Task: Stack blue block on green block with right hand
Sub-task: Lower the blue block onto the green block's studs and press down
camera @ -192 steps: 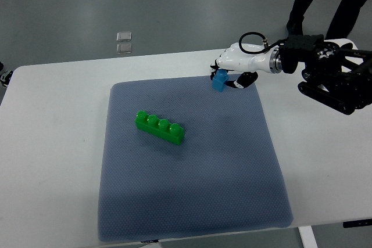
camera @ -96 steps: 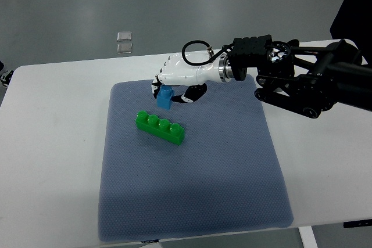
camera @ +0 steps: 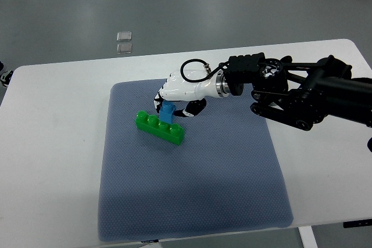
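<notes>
A: How does the arm stand at this moment?

B: The right arm comes in from the right edge, black and heavy, and it reaches far across the desk [camera: 58, 103]. At the metal wrist it becomes white, and the right robot hand [camera: 174, 98] lies low over the blue-grey mat [camera: 192, 190], with its back turned up and its fingers [camera: 158, 101] curled downward.

A: Is the robot hand holding something?

B: Yes, it grips the blue block [camera: 169, 112]. The block sits just below the fingertips, pinched between the fingers and the thumb on the other side.

A: And where is the blue block compared with the green one?

B: The green block [camera: 160, 126] lies just in front of the robot hand, on the mat, turned a little diagonal, with four round studs on top. The blue block is at its middle studs and seems to touch them, but I cannot tell if it is pressed fully down.

A: What about the other arm?

B: It does not show in the top view. Behind the robot hand, on the floor beyond the desk, there are two small square plates [camera: 124, 41].
</notes>
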`<state>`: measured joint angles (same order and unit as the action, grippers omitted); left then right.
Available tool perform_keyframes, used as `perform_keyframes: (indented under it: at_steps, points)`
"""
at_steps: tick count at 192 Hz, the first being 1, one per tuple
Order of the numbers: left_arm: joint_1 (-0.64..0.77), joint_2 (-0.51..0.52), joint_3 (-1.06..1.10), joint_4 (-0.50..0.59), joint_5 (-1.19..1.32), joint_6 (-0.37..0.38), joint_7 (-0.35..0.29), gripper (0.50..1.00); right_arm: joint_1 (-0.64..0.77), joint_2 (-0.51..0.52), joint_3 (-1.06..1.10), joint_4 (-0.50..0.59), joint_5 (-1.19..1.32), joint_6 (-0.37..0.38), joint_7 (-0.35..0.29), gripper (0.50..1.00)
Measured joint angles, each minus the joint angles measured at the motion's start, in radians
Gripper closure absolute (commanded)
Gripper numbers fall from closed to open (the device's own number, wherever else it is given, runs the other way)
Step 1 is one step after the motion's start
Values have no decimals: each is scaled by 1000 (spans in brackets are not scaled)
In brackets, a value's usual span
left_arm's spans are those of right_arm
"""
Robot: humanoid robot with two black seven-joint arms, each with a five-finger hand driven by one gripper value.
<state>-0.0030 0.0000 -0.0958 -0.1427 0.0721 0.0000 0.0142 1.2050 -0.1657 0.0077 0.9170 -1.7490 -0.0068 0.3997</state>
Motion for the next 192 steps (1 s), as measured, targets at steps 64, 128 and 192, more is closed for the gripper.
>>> perform_keyframes:
  at_steps: [64,128,192]
  points:
    - [0,0,0,0,0,0,0,500,-2,5,-2,-3,-5,3,-3,938]
    - [0,0,0,0,0,0,0,500,-2,27,-3,-18,-17,3,-4,938]
    - [0,0,0,0,0,0,0,500,-5,32,-5,-23,-18,2,-5,938]
